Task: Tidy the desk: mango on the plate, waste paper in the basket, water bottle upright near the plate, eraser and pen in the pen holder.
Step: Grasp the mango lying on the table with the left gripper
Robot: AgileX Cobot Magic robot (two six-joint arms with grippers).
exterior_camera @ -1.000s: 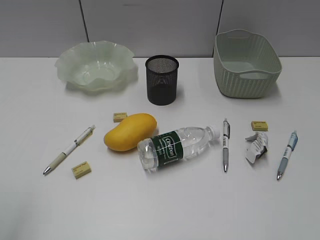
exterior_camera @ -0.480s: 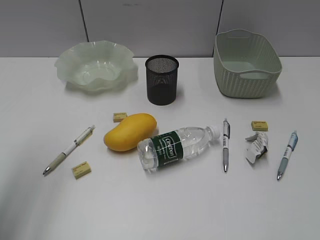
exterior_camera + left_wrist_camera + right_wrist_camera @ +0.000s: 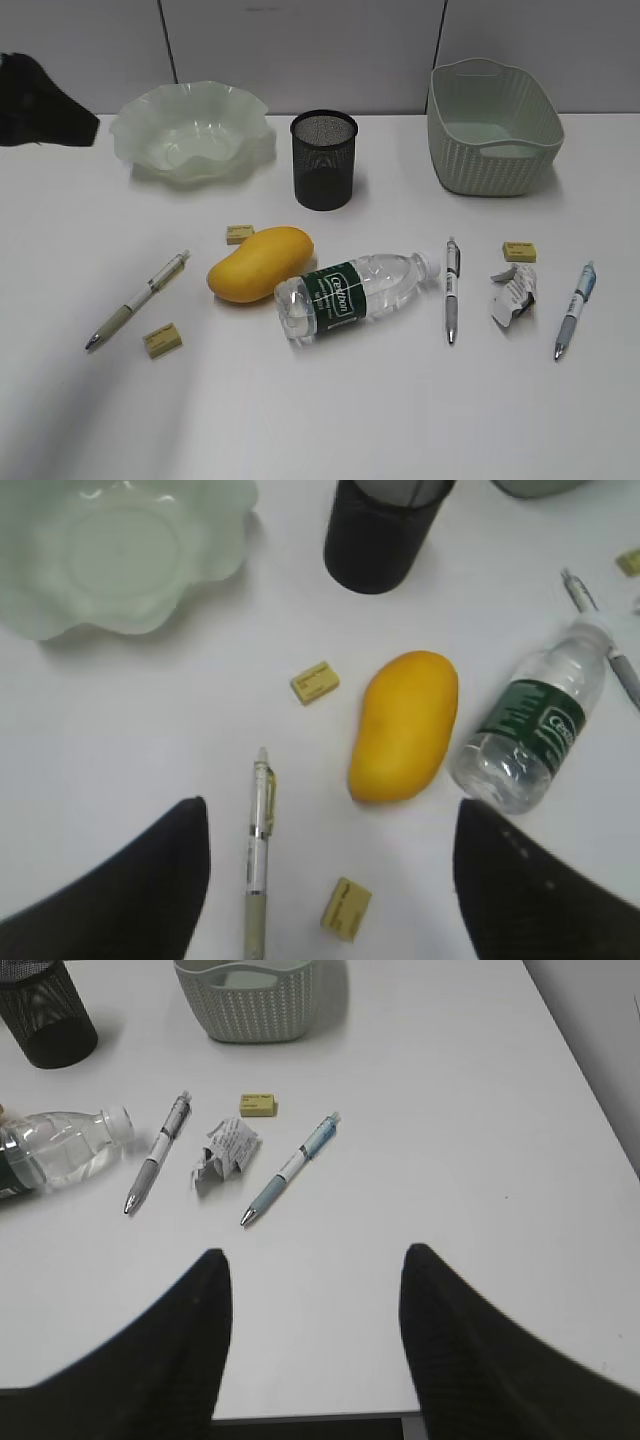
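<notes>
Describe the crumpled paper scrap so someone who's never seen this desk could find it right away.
Start at the green basket at the back right of the desk. In front of it, two pens lie side by side, and the waste paper sits between them, just below a yellow eraser. It is the only wrinkled white thing with grey print.

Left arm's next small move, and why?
Probably lower the open left end effector onto the mango: it lies on the desk between those fingers in the wrist view, unheld, and the plate sits empty just beyond it.
</notes>
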